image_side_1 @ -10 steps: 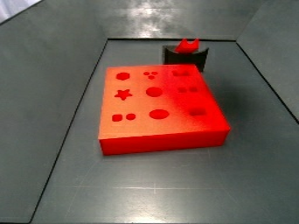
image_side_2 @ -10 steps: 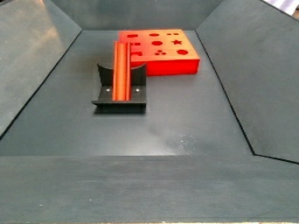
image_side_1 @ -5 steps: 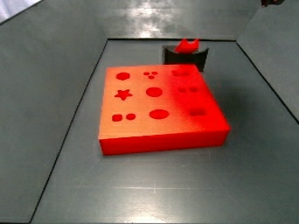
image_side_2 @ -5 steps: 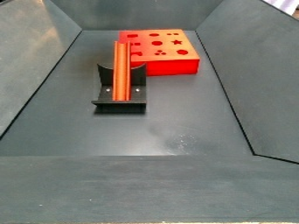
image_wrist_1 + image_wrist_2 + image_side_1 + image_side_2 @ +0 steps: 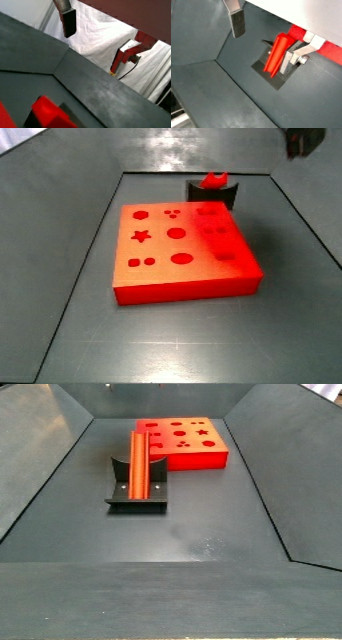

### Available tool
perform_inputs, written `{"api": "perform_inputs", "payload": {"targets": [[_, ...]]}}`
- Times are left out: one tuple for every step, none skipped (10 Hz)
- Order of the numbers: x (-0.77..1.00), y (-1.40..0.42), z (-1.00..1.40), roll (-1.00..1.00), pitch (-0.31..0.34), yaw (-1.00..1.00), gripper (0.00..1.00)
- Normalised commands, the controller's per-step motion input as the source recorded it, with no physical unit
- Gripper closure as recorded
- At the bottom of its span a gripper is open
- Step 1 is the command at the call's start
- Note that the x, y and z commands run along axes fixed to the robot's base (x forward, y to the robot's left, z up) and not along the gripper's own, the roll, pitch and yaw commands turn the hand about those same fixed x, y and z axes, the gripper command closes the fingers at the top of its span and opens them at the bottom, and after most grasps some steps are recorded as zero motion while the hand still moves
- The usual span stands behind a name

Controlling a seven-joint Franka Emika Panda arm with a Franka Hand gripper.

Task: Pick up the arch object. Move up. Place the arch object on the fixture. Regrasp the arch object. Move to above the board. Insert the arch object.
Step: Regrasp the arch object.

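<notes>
While my gripper (image 5: 268, 37) is hanging high above the floor, its fingers (image 5: 237, 22) are standing spread apart and pinching nothing. In a side view I am only just showing as a dark shape at the upper corner (image 5: 303, 140). Below me, the arch object (image 5: 276, 54) is lying lengthwise along the fixture (image 5: 136, 492), its notched end face (image 5: 215, 178) poking above the dark block. Just beside the fixture, the board (image 5: 181, 248) is lying flat on the grey floor (image 5: 201, 534), its shaped holes facing up.
</notes>
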Motion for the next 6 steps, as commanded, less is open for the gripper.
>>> {"api": "perform_inputs", "payload": {"targets": [[0.08, 0.02, -1.0, 0.11, 0.0, 0.2, 0.0], [0.1, 0.02, -1.0, 0.11, -0.035, 0.18, 0.0], [0.11, 0.02, -1.0, 0.1, -0.06, 0.15, 0.0], [0.12, 0.01, -1.0, 0.09, -0.084, 0.11, 0.0], [0.13, 0.01, -1.0, 0.08, -0.093, 0.09, 0.0], [0.14, 0.0, -1.0, 0.08, -0.092, 0.05, 0.0]]}}
